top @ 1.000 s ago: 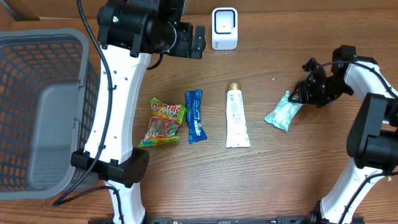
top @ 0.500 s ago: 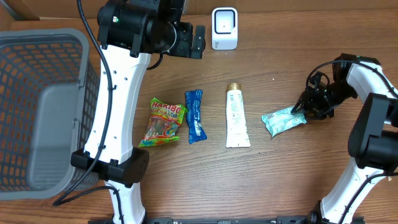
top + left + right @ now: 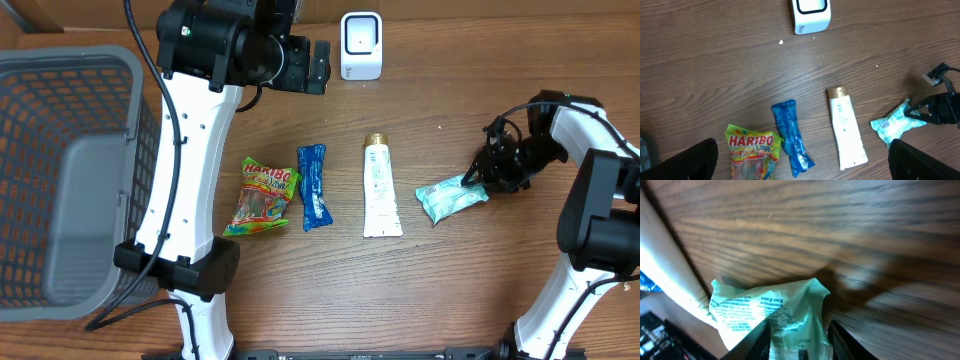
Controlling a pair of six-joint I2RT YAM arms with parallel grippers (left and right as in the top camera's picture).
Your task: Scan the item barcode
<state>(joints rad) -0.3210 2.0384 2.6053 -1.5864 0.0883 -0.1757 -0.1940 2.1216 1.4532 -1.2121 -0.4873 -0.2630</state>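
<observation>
Mint-green packet point(image 3: 452, 197) stretches left from my right pincer point(image 3: 478, 180), the nearer arm; fingers point(image 3: 761, 341) straddle its right end, but I cannot tell whether they pinch it.

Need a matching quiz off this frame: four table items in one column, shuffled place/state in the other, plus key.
Items
1. Haribo bag
2. white tube
3. teal pouch
4. scanner

Place or state
A. between the right gripper's fingers
B. standing apart, beyond the row
C. leftmost in the row, beside the blue packet
D. gold cap at its far end

Pairs: 1-C, 2-D, 3-A, 4-B
</observation>
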